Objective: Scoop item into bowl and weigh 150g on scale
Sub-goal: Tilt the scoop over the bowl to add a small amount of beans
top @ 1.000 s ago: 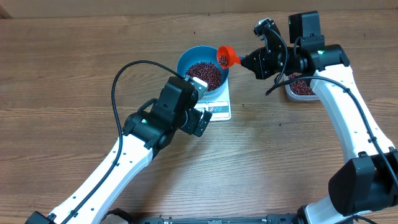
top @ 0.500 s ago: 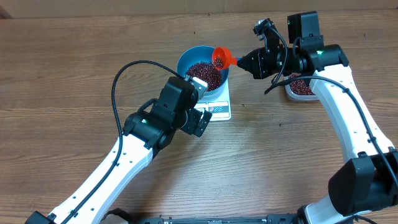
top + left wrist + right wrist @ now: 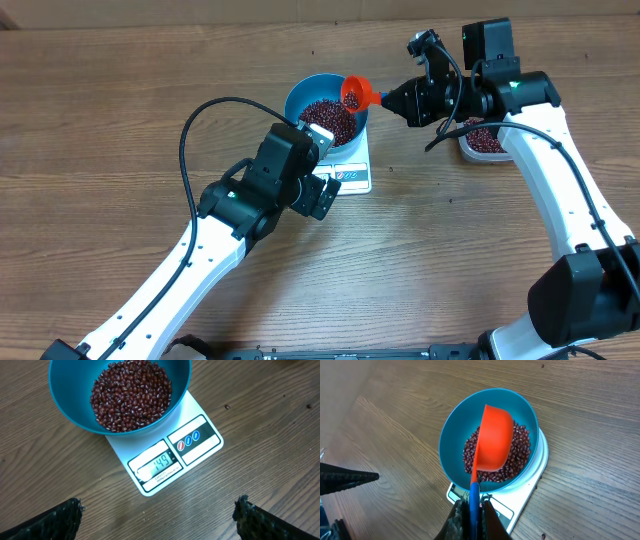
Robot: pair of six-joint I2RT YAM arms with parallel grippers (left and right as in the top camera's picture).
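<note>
Right gripper (image 3: 472, 510), jaws clenched on the orange scoop (image 3: 494, 435), tips it over the blue bowl (image 3: 451, 435) of beans (image 3: 131, 392) on the scale (image 3: 200, 445), which reads a whisker under target. I'd tap out only a few beans. Left gripper (image 3: 157, 516) hangs with jaws released.

I saw an orange plastic scoop with a blue handle (image 3: 356, 91) tilted in mid-air left of the clear rounded plastic tub (image 3: 475, 152), which sat on the brown wood-grain table (image 3: 100, 120).

Maroon beans (image 3: 131, 392) in blue bowl (image 3: 65, 405) atop scale (image 3: 192, 440)
</note>
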